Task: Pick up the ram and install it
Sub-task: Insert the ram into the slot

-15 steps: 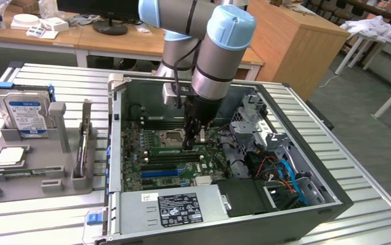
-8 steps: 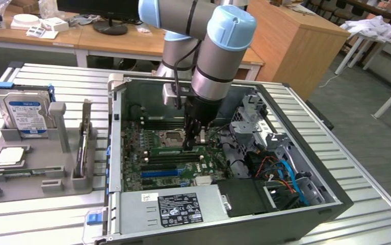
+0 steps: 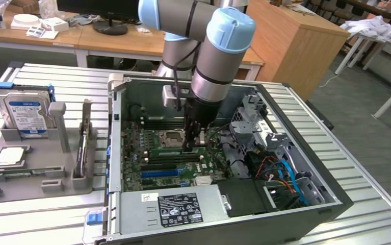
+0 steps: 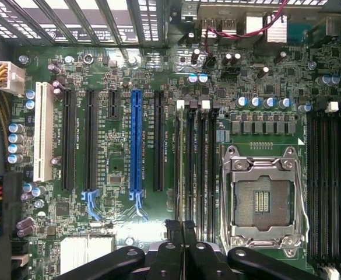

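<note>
My gripper (image 3: 195,147) reaches down inside the open computer case (image 3: 331,204), its tips just above the motherboard (image 3: 151,153) beside the empty CPU socket (image 3: 175,137). In the wrist view the two black fingertips (image 4: 174,228) are pressed together, so the gripper (image 4: 180,224) is shut. It sits directly over the first of the black memory slots (image 4: 180,163) next to the CPU socket (image 4: 262,201). A thin pale edge runs along that slot from the fingertips. I cannot tell whether that edge is the ram, or whether the ram is between the fingers.
A grey parts tray (image 3: 32,181) at the exterior view's left holds a hard drive (image 3: 24,113) standing upright, a square silver chip (image 3: 10,155) and a thin plate on edge (image 3: 85,138). Drive cage and cables (image 3: 284,173) crowd the case's other side. A power supply (image 3: 175,209) fills the front.
</note>
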`<state>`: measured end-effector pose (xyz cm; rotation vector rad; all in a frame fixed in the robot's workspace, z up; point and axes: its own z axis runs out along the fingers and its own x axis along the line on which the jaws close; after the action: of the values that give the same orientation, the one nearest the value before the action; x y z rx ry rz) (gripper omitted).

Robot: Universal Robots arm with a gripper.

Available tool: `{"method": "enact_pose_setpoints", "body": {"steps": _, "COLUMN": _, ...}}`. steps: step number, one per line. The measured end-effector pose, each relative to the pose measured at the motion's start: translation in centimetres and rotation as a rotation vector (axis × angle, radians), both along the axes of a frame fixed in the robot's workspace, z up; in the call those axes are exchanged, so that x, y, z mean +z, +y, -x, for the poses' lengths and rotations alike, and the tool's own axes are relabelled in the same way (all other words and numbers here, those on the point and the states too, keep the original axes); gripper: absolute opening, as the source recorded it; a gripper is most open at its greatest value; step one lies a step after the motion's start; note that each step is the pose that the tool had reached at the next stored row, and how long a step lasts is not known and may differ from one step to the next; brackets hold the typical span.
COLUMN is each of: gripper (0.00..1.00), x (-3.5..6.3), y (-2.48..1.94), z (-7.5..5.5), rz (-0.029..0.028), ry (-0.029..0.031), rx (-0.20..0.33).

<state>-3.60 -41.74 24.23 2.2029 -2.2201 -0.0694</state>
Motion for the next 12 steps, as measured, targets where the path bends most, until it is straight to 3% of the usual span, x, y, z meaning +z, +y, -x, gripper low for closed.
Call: {"method": "enact_pose_setpoints", "body": {"steps": 12, "gripper": 0.11, "x": -0.38, "y": 0.0, "z": 0.0, "rz": -0.0001, "ry": 0.0, "rx": 0.0}}
